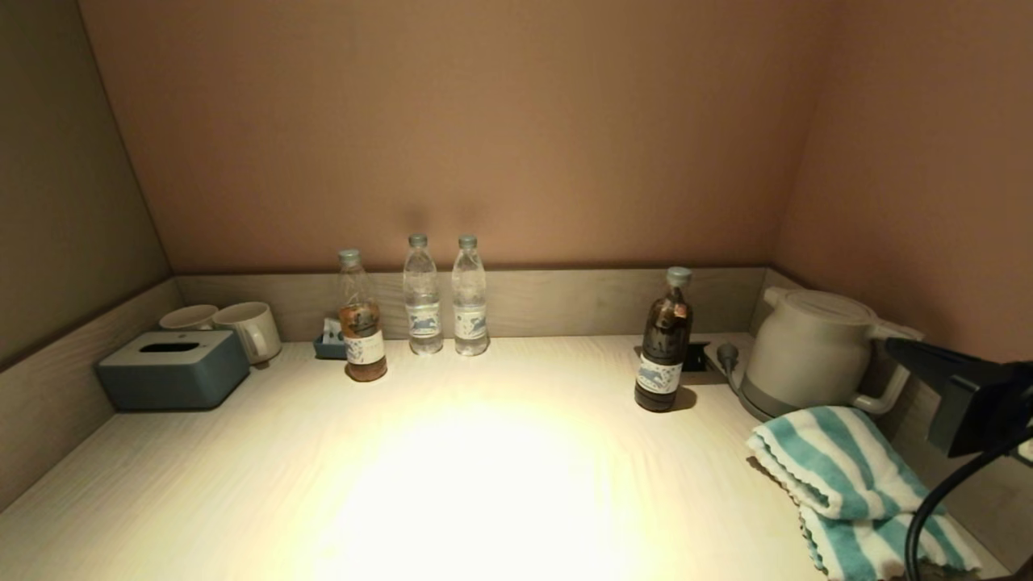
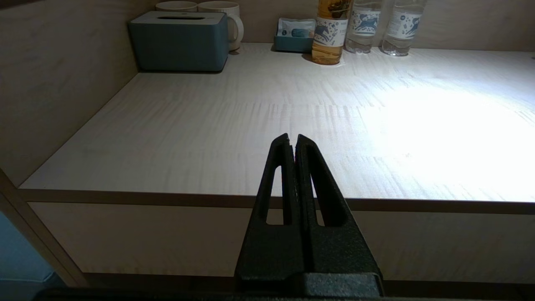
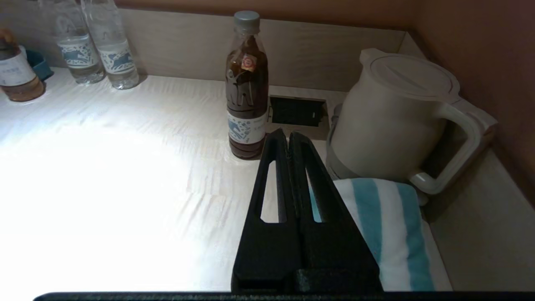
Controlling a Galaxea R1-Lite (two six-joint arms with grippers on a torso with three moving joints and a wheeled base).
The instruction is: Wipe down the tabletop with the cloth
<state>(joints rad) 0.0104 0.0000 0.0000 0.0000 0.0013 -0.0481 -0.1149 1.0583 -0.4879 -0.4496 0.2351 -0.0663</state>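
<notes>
Folded cloth (image 1: pixel 839 476) waiting at lower right of counter (image 1: pixel 452 476), beside kettle (image 1: pixel 807 355); right gripper (image 3: pixel 288 140) pinched closed and empty above it, held level; left gripper (image 2: pixel 291 142) closed, parked off the front edge.

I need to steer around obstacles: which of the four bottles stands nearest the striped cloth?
The dark-brown tea bottle, alone beside the white kettle; the others stand farther left.
</notes>
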